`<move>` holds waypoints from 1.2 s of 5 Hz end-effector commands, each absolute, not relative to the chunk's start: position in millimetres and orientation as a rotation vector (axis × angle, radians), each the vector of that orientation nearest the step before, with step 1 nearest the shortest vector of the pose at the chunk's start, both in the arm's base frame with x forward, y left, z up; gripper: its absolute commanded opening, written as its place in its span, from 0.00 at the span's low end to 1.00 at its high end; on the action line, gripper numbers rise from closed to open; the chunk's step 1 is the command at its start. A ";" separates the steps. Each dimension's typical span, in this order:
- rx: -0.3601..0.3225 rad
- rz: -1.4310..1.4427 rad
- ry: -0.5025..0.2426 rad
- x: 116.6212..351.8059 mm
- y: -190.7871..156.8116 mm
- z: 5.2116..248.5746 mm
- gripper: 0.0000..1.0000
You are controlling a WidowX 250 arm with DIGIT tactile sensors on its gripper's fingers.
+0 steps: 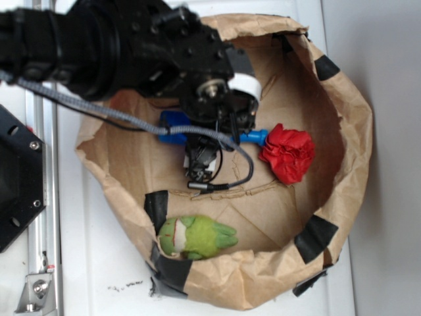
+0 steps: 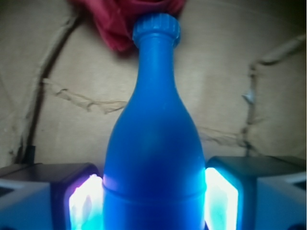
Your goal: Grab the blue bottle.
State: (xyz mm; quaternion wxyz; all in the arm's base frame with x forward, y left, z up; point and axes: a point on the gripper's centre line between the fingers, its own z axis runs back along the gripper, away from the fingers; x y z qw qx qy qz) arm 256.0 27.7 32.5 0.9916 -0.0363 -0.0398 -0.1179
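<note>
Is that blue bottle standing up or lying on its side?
Lying on its side. The blue bottle stretches flat across the paper bag's floor, its neck toward the red paper ball, with the pincer straddling its body.

White surface (image 1: pixel 99 276) carries rolled-down brown paper bag (image 1: pixel 355 131), spanning near to far edge; black specks (image 1: pixel 125 286) near front edge.
</note>
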 end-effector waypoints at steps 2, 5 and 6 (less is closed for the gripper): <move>0.025 -0.249 -0.175 254.0 18.0 178.3 0.00; 0.069 -0.171 -0.202 241.0 -24.1 210.2 0.00; 0.034 -0.157 -0.196 243.3 -20.8 208.5 0.00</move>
